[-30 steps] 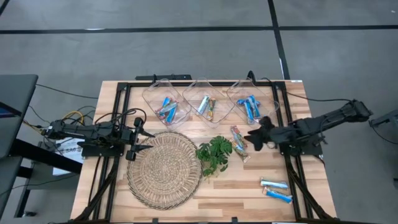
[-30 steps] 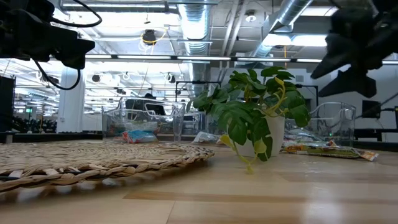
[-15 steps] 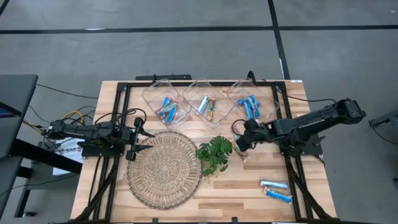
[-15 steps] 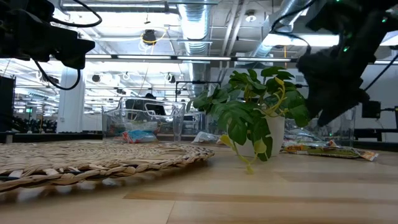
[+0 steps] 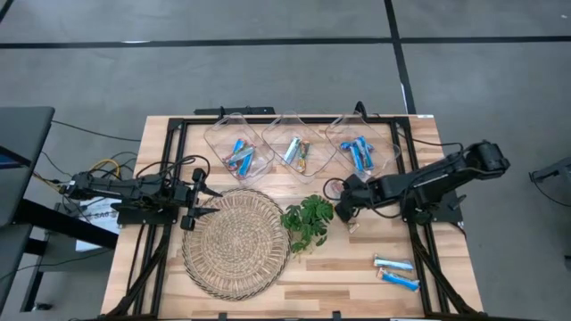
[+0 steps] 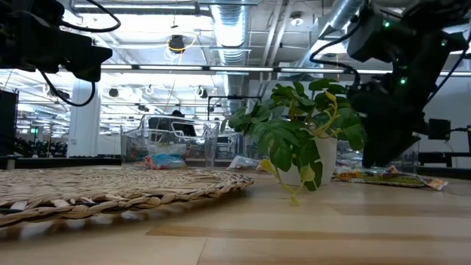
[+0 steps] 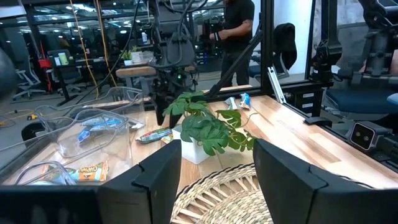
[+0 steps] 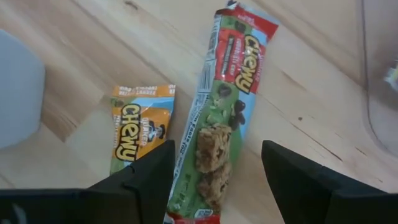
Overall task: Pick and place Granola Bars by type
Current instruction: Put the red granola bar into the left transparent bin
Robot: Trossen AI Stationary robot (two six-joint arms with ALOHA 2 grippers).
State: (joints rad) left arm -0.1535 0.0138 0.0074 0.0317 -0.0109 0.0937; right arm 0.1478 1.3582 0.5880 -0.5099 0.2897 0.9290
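Two multicoloured Granola Bars lie flat on the wood right of the plant: a long red-green one point(image 8: 224, 118) and a short orange one point(image 8: 134, 134). My right gripper point(image 8: 217, 186) hangs open just above them, pointing steeply down, a finger on either side of the long bar's near end, touching nothing. In the high view that gripper point(image 5: 343, 205) covers most of both bars. Two blue bars point(image 5: 395, 265) lie at the near right. More bars sit in three clear bins point(image 5: 239, 147). My left gripper point(image 5: 203, 201) waits open and level at the table's left.
A small potted leafy plant point(image 5: 308, 221) stands just left of my right gripper. A round wicker mat point(image 5: 235, 241) covers the near left. The three bins line the far edge, the rightmost point(image 5: 361, 147) close behind my right arm. A black frame borders the table.
My right gripper has moved toward the table's left and down, tipping from a shallow slant to point steeply down over the multicoloured bars beside the plant. Its fingers have stayed open. The bars have not moved.
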